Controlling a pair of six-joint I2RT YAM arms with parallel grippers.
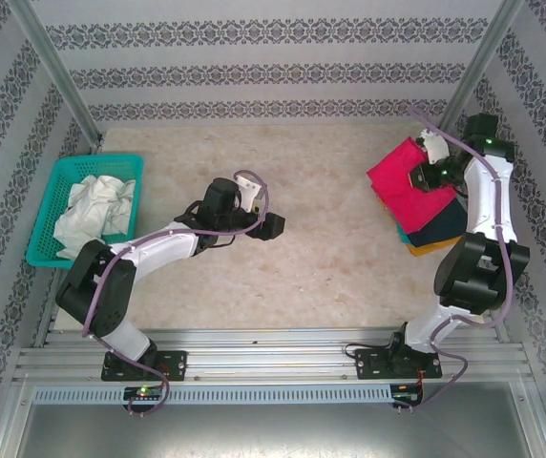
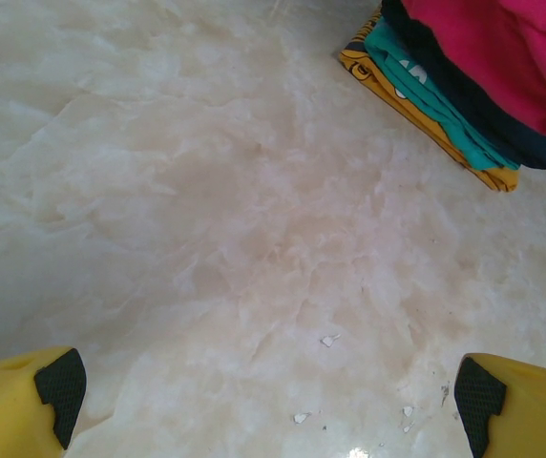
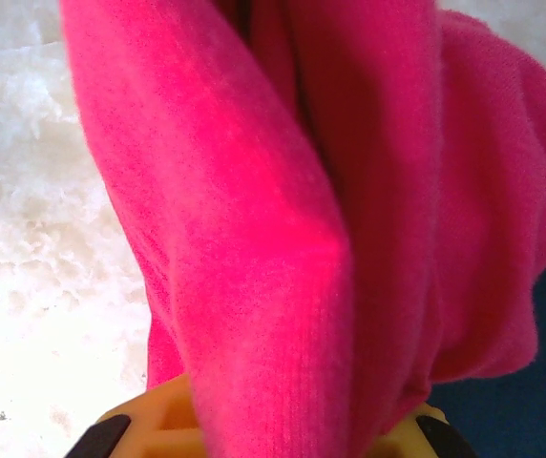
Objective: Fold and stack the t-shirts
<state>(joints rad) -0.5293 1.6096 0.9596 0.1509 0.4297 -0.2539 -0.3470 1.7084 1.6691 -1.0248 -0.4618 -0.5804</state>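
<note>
Pink shirt (image 1: 397, 181) lies on top of the pile at 3 o'clock on the bench (image 1: 330, 277), over the navy shirt (image 1: 445, 224) and yellow shirt (image 1: 428, 250). The right tool (image 1: 424, 176) grips its cloth, probably to settle it flat there. The left tool (image 2: 268, 396) hangs wide at the centre, clear of the work. The basket (image 1: 49, 234) at 9 o'clock has white cloth.

The left arm (image 1: 139, 253) stretches low from its base toward the table's middle. Its wrist is turned right, and the left gripper (image 2: 268, 401) is spread wide with its dark pads (image 2: 61, 389) far apart. The right arm (image 1: 473, 258) is folded upward, its forearm reaching away and its wrist bent leftward. The right gripper (image 1: 426, 176) has the crimson-pink t-shirt (image 3: 283, 191) bunched between its fingers (image 3: 101, 441); whether they pinch it is unclear.
</note>
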